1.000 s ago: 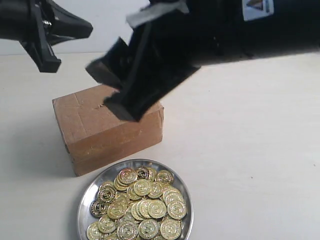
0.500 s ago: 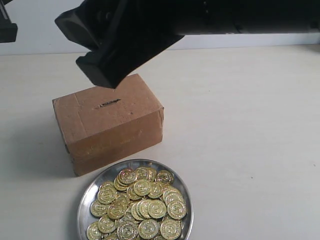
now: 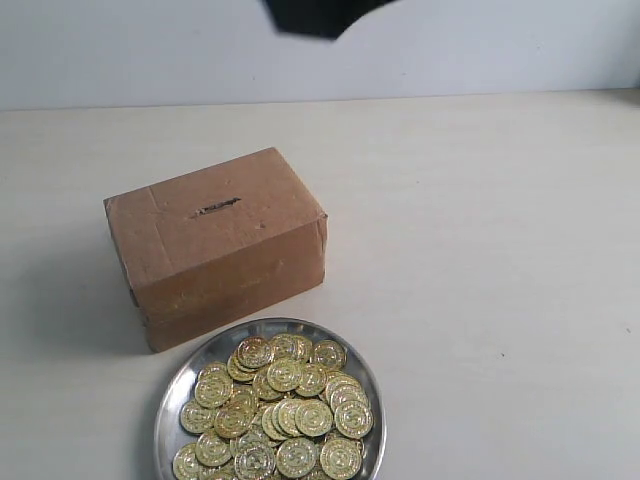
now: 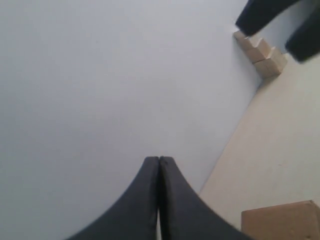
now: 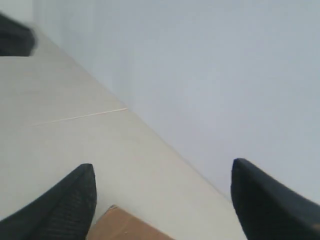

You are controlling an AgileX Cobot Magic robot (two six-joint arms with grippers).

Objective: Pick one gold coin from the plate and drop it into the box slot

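Observation:
The brown cardboard box [image 3: 215, 240] stands left of centre on the table, its dark slot [image 3: 217, 208] uncovered on top. In front of it the silver plate [image 3: 195, 362] holds a heap of several gold coins [image 3: 285, 410]. Only a black bit of an arm [image 3: 320, 15] shows at the exterior view's top edge. My left gripper [image 4: 159, 159] is shut with nothing in it, high above the table, a box corner [image 4: 285, 220] beside it. My right gripper [image 5: 162, 167] is open and empty, with a box corner [image 5: 125, 225] below it.
Pale wooden blocks [image 4: 260, 50] lie by the wall at the table's far end, under a black arm [image 4: 270, 15]. A light wall [image 3: 500, 45] bounds the back of the table.
The right arm has risen from over the box and almost left the exterior view's top edge, uncovering the slot. The left gripper went out of that view earlier.

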